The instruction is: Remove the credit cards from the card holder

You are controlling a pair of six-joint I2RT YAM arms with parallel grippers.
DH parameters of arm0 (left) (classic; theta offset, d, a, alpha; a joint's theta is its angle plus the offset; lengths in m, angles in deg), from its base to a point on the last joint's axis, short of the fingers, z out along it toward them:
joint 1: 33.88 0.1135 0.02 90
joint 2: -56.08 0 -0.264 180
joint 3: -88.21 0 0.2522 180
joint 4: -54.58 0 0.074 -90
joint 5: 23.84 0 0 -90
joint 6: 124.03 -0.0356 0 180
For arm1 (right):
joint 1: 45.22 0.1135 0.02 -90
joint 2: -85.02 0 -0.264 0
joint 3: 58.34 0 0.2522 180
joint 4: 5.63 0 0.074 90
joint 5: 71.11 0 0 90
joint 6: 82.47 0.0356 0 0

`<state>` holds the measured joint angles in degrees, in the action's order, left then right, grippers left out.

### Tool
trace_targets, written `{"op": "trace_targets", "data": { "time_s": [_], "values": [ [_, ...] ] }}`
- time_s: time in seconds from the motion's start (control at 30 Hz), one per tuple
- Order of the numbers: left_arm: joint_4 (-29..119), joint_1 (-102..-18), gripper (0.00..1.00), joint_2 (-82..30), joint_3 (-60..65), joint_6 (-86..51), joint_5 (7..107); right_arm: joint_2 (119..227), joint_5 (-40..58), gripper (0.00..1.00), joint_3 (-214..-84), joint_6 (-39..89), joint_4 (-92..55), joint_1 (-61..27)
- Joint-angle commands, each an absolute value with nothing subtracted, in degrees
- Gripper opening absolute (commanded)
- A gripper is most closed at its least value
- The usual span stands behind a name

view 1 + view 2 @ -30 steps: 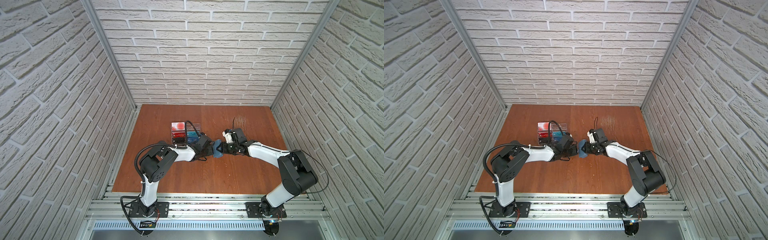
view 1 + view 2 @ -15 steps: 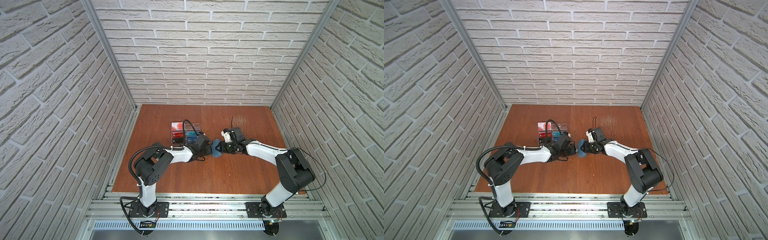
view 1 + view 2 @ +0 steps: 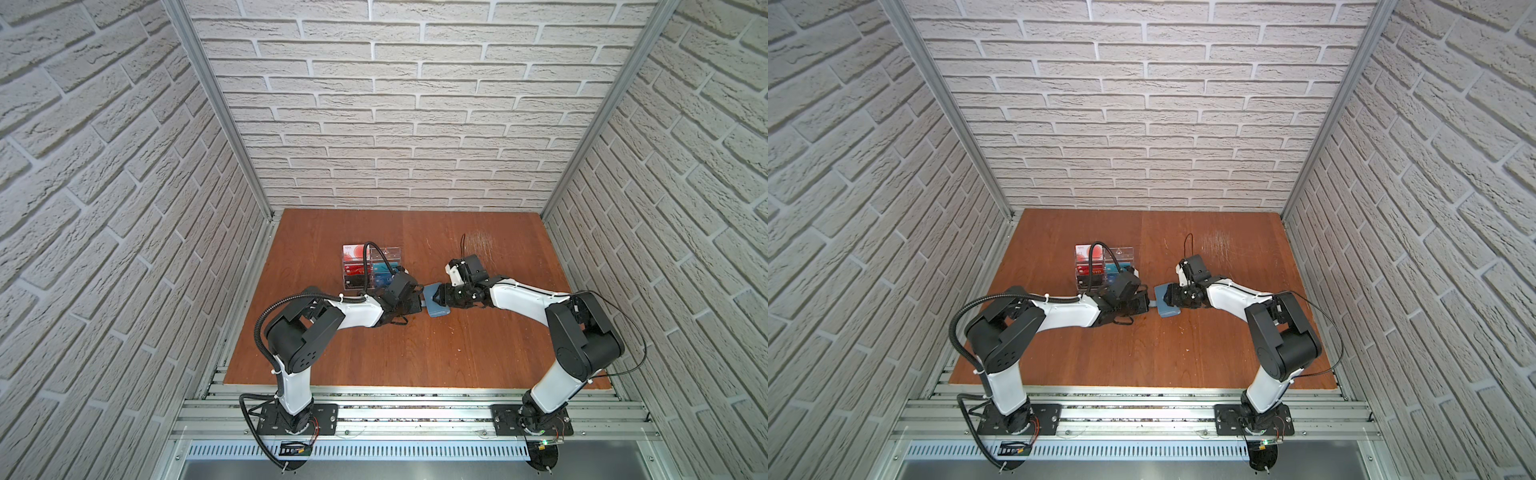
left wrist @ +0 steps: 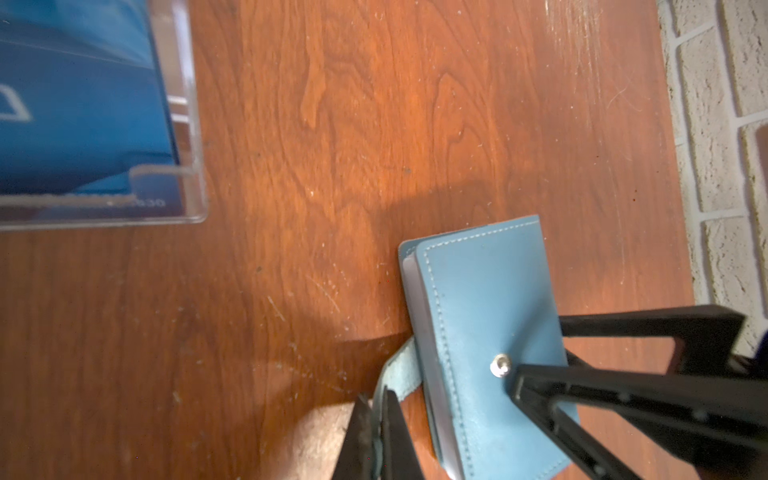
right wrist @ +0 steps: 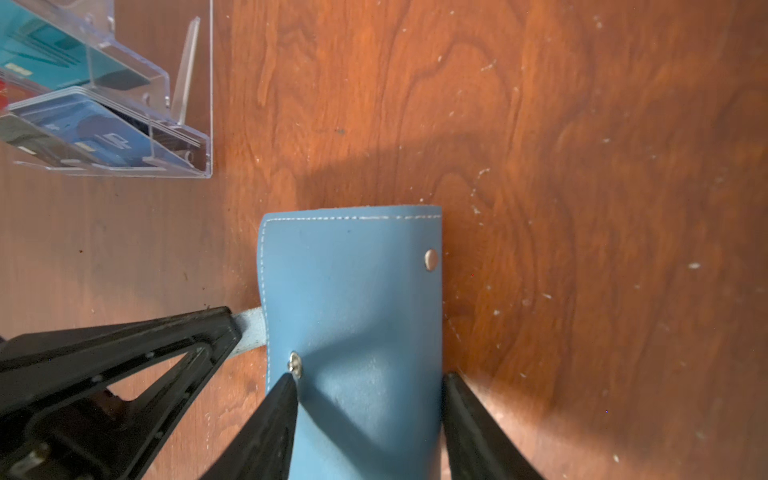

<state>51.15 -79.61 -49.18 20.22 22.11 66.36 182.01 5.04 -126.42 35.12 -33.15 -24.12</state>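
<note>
Right gripper (image 5: 370, 379) jaws now wider apart than second ago, standing astride slate-blue folding leather card holder (image 5: 353, 282). One fingertip (image 5: 286, 386) rests on cover beside snap stud, probably to pin it down. Left gripper (image 4: 376, 397) clamped on short strap tab (image 4: 399, 374), already unsnapped, likely for pulling holder open. Holder lies folded on brown wooden table (image 4: 332, 124); credit cards hidden inside. Clear acrylic rack (image 3: 392, 251) near, keeping stored cards (image 5: 104, 137), blue, teal, red.
</note>
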Motion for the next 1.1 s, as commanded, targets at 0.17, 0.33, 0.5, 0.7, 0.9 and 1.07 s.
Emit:
{"op": "trace_targets", "data": {
  "time_s": [0.17, 0.33, 0.5, 0.7, 0.9, 1.07],
  "values": [
    [51.63, -79.32, 0.00, -46.38, 22.35, 21.88, 67.30, 178.76, 9.95, 0.67, -127.66, 32.81, -35.10, -23.45],
    [52.01, -79.24, 0.00, -44.44, 23.45, 22.31, 67.56, 177.31, 13.81, 0.76, -128.58, 30.64, -36.47, -20.31],
    [51.32, -79.25, 0.00, -42.89, 23.54, 21.96, 68.10, 177.76, 17.97, 0.85, -130.29, 28.92, -38.15, -16.85],
    [51.97, -79.40, 0.00, -43.05, 24.03, 22.29, 68.26, 180.33, 22.13, 0.89, -132.93, 27.70, -40.60, -13.68],
    [53.28, -79.16, 0.00, -41.71, 25.78, 22.85, 69.14, 182.68, 21.27, 0.89, -133.77, 28.44, -40.53, -13.06],
    [53.91, -79.14, 0.00, -40.40, 27.24, 22.97, 69.88, 184.80, 22.09, 0.89, -134.82, 28.63, -41.51, -12.79]
  ]
}}
